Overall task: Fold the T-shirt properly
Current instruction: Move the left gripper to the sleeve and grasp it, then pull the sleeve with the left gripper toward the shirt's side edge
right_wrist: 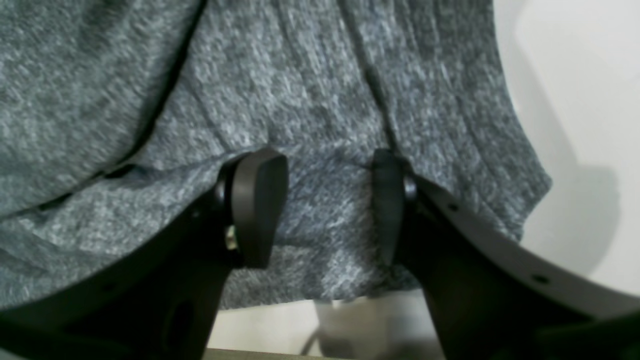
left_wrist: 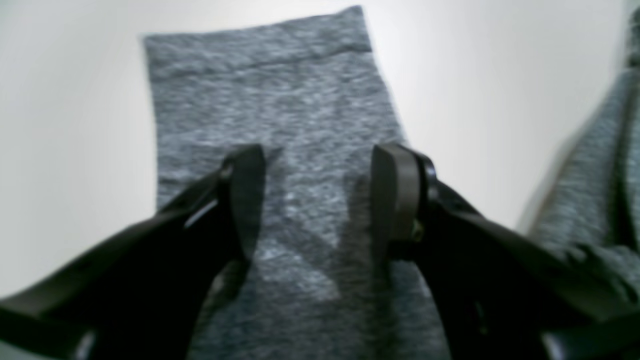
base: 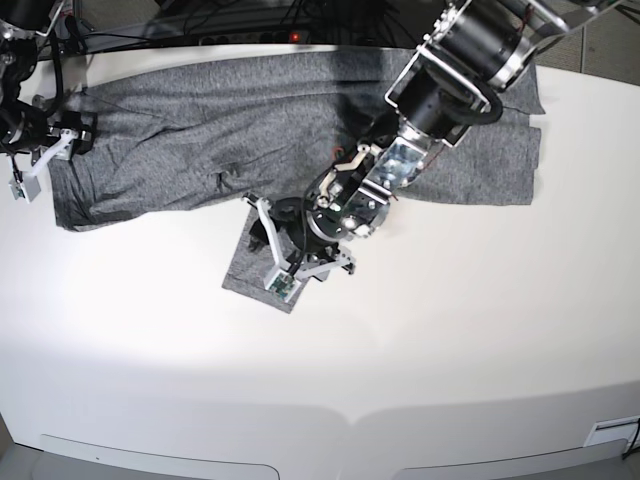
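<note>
Your T-shirt [base: 200, 130] lies spread flat across the far side of the white table [base: 450, 350], from 9 o'clock to 2 o'clock, ready for folding. One sleeve [left_wrist: 280, 125] sticks out toward 6 o'clock. Your left gripper [left_wrist: 317, 200] hangs over that sleeve, half open, holding nothing. Your right gripper [right_wrist: 330, 210] sits at the shirt's 9 o'clock edge, open too, fingers well above the cloth.

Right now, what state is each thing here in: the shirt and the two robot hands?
T-shirt: spread across the table, rumpled, not yet folded; one sleeve cuff lies flat.
left hand: open, over that sleeve, gripping nothing.
right hand: open, at the shirt's edge, fabric below its fingers, not clamped.
</note>
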You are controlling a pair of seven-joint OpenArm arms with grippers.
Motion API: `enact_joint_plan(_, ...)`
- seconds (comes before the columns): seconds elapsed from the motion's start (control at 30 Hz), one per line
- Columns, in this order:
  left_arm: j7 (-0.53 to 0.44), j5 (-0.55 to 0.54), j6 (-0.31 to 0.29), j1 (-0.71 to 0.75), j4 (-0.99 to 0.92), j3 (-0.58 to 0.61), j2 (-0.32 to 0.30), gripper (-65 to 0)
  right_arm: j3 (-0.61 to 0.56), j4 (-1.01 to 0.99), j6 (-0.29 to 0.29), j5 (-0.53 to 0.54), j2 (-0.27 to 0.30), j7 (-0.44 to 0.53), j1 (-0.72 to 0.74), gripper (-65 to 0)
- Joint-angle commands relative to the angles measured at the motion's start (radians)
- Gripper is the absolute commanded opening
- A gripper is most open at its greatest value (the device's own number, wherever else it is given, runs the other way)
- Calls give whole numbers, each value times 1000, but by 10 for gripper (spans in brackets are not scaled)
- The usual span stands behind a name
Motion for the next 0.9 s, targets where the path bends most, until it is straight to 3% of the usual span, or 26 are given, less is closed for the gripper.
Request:
enact_joint_plan(0.0, 0, 12, 17, -24, -3, -3, 11, -320, 8, 14, 5, 5, 25, 7, 8, -335)
enact_joint_plan(0.27, 9, 45, 34, -18, -18, -3, 10, -332, 8, 14, 5, 5, 25, 8, 8, -335)
enact_joint_plan(0.33, 11, 50, 34, -9, -18, -3, 10, -385, 8, 14, 5, 5, 25, 7, 9, -335)
enact_joint_plan(0.5, 3, 103, 34, 35, -18, -3, 10, -595, 8, 14, 5, 6, 25, 7, 8, -335)
enact_joint_plan(0.73, 3, 131, 34, 77, -18, -3, 10, -650, 8, 15, 5, 6, 25, 7, 9, -335)
enact_joint_plan(0.87, 7, 127, 34, 76, -17, -4, 11, -650, 8, 15, 5, 6, 25, 7, 9, -335)
